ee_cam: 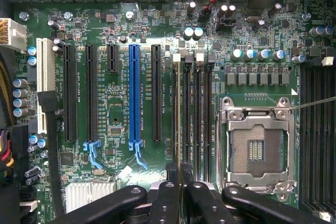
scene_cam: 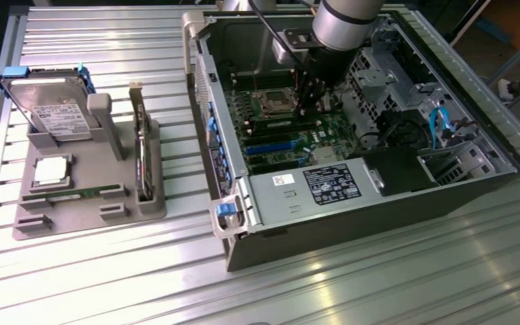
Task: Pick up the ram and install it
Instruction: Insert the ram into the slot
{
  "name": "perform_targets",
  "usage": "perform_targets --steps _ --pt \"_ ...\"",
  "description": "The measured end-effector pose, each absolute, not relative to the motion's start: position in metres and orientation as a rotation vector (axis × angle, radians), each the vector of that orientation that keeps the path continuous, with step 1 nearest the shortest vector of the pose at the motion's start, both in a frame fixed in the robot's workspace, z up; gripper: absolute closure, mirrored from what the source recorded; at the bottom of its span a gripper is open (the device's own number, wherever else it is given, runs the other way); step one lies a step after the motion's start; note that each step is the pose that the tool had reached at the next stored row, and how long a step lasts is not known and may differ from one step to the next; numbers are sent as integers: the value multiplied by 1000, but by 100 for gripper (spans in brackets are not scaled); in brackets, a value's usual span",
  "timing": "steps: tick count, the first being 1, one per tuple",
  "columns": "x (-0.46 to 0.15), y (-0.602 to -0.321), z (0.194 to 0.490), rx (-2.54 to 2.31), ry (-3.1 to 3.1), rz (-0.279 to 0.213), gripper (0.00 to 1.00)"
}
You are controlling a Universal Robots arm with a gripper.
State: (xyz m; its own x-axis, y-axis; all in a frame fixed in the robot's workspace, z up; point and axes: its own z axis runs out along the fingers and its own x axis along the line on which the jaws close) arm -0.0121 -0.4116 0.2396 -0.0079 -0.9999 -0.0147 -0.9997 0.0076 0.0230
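The claw [ee_cam: 178,178] is clamped shut on the ram [ee_cam: 179,114], held edge-on at the memory slots [ee_cam: 195,119] beside the open CPU socket [ee_cam: 257,148]. Printing on the power supply label [scene_cam: 330,184] is too small to read.

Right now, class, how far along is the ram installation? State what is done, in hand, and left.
Done: one ram is off the tray and inside the case. In hand: the gripper is shut on it, edge-on along the memory slots. Left: seating is not confirmed; a second stick lies in the tray.
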Motion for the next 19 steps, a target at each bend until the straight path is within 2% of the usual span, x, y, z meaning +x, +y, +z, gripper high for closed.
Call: perform_targets --steps 19 --pt "-12 -412 236 2209 -2226 -42 88"
